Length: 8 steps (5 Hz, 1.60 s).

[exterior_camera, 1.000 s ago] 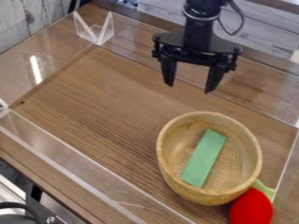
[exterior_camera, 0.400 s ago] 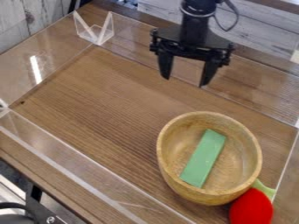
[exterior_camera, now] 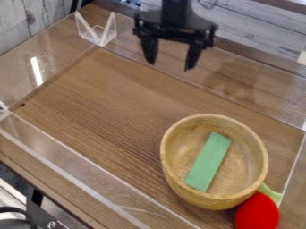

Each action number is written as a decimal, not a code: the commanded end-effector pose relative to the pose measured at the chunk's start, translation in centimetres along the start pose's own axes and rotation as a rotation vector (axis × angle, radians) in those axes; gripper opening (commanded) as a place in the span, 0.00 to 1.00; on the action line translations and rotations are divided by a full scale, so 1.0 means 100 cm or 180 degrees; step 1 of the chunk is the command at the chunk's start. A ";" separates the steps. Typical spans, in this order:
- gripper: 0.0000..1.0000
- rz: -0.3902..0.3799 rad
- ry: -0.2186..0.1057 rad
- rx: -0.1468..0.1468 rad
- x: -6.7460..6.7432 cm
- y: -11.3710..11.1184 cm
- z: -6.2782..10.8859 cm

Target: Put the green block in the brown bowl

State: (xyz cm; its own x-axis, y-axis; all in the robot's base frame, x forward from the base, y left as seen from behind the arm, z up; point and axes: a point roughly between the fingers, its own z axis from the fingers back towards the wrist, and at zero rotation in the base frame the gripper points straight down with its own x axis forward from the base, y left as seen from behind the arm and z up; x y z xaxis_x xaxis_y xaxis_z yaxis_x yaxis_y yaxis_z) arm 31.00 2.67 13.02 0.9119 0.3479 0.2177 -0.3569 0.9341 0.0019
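Green against tan wood: the green block (exterior_camera: 210, 162) lies flat inside the brown bowl (exterior_camera: 177, 136), slanted across the bowl's floor, with no part of it over the rim. Judged from that, the placing is done and what remains for me is only to keep clear.

My gripper (exterior_camera: 174, 60) hangs at the far side of the tabletop (exterior_camera: 102, 112), well apart from the bowl, pointing nearly straight down with the jaws spread wide and nothing between them.

Little can go wrong with the block itself unless the bowl is disturbed. The main risk I see is my own travel: if I swung low back toward the near right, my open jaws could catch the thick rim and tip or shove the bowl, spilling the block out. The red strawberry toy (exterior_camera: 256, 213) sits just beside the bowl's near edge, possibly touching it; a nudge there could push the bowl too. Clear plastic walls (exterior_camera: 48, 54) ring the work area, and a careless sideways move up here could knock my jaws into the back panel.
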 end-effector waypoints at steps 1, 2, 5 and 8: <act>1.00 -0.0129 -0.0254 -0.0139 0.014 0.005 0.033; 1.00 -0.0521 -0.0278 -0.0232 0.023 0.012 0.038; 1.00 -0.0849 -0.0146 -0.0273 0.000 -0.022 0.017; 1.00 -0.0660 -0.0198 -0.0259 0.009 0.001 0.025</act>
State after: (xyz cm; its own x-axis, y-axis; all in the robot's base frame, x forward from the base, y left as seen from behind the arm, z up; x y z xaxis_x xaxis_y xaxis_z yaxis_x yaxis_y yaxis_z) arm 30.70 2.71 13.34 0.9673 0.1476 0.2062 -0.1462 0.9890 -0.0222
